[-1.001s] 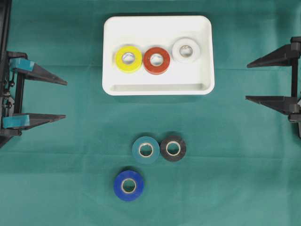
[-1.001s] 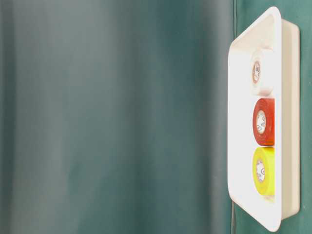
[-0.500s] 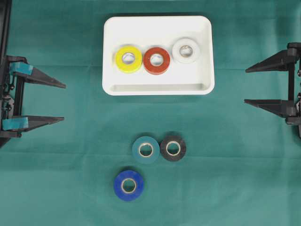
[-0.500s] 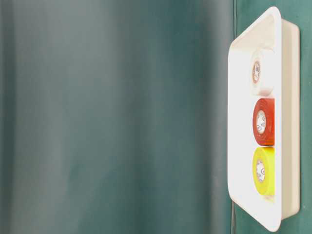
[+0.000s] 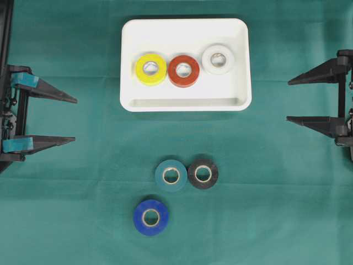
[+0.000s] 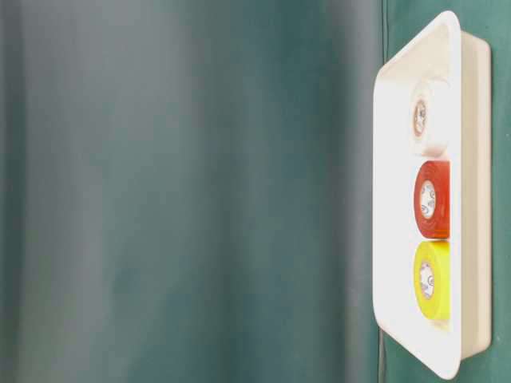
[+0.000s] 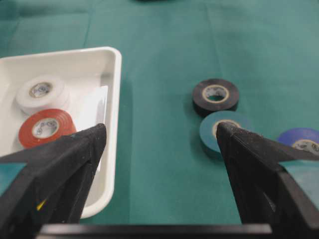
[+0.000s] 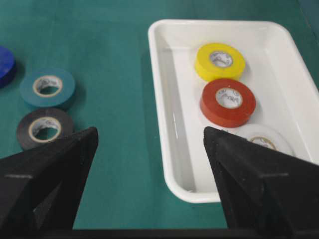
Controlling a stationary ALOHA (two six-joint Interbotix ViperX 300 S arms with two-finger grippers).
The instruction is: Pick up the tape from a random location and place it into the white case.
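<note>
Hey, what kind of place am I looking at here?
Probably a robot lab test bench: a green cloth covers the table, two open grippers, left and right, wait at its sides, and tape rolls lie by a white case.

Robot lab: green-clothed bench (image 5: 287, 221), mounted arms

I see three tape rolls (image 5: 183, 70) in a row inside the case (image 5: 186, 104) near the cloth's (image 5: 83, 210) far edge; three more rolls (image 5: 171, 175) lie nearer the front edge, two touching.
</note>
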